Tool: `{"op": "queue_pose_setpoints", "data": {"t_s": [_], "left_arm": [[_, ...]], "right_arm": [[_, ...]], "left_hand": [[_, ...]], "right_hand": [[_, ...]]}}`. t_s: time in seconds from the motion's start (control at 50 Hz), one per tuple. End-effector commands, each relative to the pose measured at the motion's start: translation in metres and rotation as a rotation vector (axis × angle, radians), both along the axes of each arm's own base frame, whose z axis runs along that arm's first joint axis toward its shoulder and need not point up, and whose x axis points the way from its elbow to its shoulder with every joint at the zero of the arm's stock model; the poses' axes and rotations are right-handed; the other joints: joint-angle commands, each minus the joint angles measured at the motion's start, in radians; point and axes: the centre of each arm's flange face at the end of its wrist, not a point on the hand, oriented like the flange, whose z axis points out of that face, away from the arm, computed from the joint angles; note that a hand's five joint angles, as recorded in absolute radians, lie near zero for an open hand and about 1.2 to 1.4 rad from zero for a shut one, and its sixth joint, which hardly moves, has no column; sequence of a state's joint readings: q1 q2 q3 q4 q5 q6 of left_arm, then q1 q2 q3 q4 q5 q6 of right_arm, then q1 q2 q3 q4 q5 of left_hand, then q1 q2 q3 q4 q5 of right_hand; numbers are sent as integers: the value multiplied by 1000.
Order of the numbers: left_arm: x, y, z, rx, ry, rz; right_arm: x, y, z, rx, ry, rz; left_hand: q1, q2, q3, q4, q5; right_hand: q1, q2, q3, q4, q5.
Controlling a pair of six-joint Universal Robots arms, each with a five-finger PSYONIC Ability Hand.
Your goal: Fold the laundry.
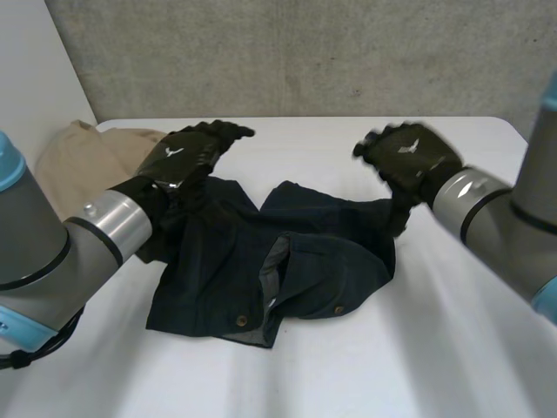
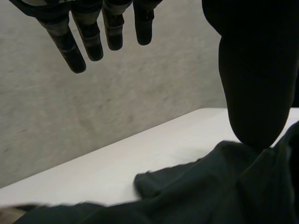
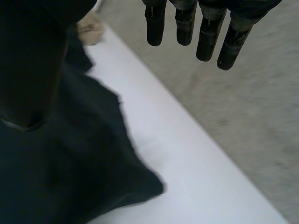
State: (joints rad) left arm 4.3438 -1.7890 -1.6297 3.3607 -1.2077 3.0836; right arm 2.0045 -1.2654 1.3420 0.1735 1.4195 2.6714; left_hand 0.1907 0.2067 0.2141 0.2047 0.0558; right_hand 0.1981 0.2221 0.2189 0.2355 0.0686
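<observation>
The fold looks barely begun. The dark garment (image 1: 261,270) lies rumpled in the middle of the white worktop (image 1: 435,348), with a flap turned back to show grey lining (image 1: 274,261) and round buttons (image 1: 241,320). The left robot hand (image 1: 187,157) and right robot hand (image 1: 409,157) hover over its far edge, fingers straight, holding nothing. The next move calls for pinching the far corners and spreading the soft, limp cloth flat. A beige cloth (image 1: 78,152) sits far left.

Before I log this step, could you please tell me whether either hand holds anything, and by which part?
Nothing is held: the left hand and the right hand hover open over the dark garment.
</observation>
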Motion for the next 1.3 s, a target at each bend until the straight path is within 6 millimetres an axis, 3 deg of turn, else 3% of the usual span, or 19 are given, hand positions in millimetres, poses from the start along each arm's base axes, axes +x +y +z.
{"op": "queue_pose_setpoints", "data": {"t_s": [0.02, 0.18, 0.26, 0.28, 0.34, 0.42, 0.44, 0.52, 0.68, 0.74, 0.76, 0.78, 0.8, 0.88, 0.96, 1.06, 1.1, 1.2, 1.3], "left_arm": [[25, -9, -7, 2, -39, 111], [35, -13, -10, 12, -41, 145], [37, -14, -13, 18, -43, 149], [38, -14, -13, 18, -43, 151], [39, -15, -13, 18, -43, 157], [41, -16, -12, 18, -43, 165], [42, -16, -13, 19, -45, 167], [44, -17, -11, 12, -42, 174], [46, -18, -11, 14, -42, 177], [44, -19, -14, 21, -44, 172], [44, -19, -15, 20, -46, 170], [43, -19, -15, 17, -45, 167], [42, -20, -16, 18, -45, 166], [38, -24, -25, 25, -48, 160], [35, -27, -30, 33, -53, 155], [32, -31, -39, 57, -62, 149], [26, -32, -43, 58, -76, 131], [8, -31, -57, 31, -159, 77], [-2, -34, -72, 20, -259, 87]], "right_arm": [[21, 31, -36, 127, 1, 86], [42, 44, -74, 134, -49, 136], [48, 37, -88, 139, -38, 131], [49, 34, -89, 140, -37, 125], [49, 31, -86, 127, -38, 124], [41, 9, -69, 60, -69, 84], [28, -15, -57, 15, -83, 28], [0, -69, -36, -119, -60, -69], [-32, -162, -29, -429, 114, -172], [-36, -183, -33, -490, 107, -197], [-41, -193, -36, -507, 103, -220], [-42, -196, -39, -504, 101, -225], [-42, -197, -40, -502, 98, -225], [-42, -196, -41, -484, 80, -233], [-52, -185, -27, -433, 35, -297], [-67, -145, 7, -351, 1, -387], [-70, -132, 8, -307, 4, -391], [-64, -87, -17, -90, 33, -347], [-37, -29, -49, 159, -13, -222]], "left_hand": [[8, -8, -15, -6, -32], [8, -8, -15, -6, -32], [8, -8, -15, -6, -32], [8, -8, -15, -6, -32], [8, -8, -15, -6, -32], [5, -11, -18, -9, -34], [5, -11, -18, -9, -34], [2, -14, -21, -12, -37], [-1, -17, -24, -15, -40], [-1, -17, -24, -15, -40], [-1, -17, -24, -15, -40], [-1, -17, -24, -15, -40], [-1, -17, -24, -15, -40], [5, -11, -18, -9, -34], [14, -2, -9, 0, -26], [40, 24, 17, 26, 1], [52, 36, 29, 38, 12], [64, 48, 40, 50, 24], [93, 77, 70, 79, 54]], "right_hand": [[-24, -48, -44, -61, -69], [-24, -48, -44, -61, -69], [627, 603, 607, 590, 582], [1112, 1088, 1091, 1075, 1067], [1198, 1174, 1177, 1161, 1153], [1198, 1174, 1177, 1161, 1153], [1198, 1174, 1177, 1161, 1153], [1198, 1174, 1177, 1161, 1153], [1198, 1174, 1177, 1161, 1153], [1191, 1166, 1170, 1153, 1145], [464, 440, 443, 426, 419], [64, 40, 43, 27, 19], [-24, -48, -44, -61, -69], [-24, -48, -44, -61, -69], [-24, -48, -44, -61, -69], [-24, -48, -44, -61, -69], [-24, -48, -44, -61, -69], [-24, -48, -44, -61, -69], [-24, -48, -44, -61, -69]]}}
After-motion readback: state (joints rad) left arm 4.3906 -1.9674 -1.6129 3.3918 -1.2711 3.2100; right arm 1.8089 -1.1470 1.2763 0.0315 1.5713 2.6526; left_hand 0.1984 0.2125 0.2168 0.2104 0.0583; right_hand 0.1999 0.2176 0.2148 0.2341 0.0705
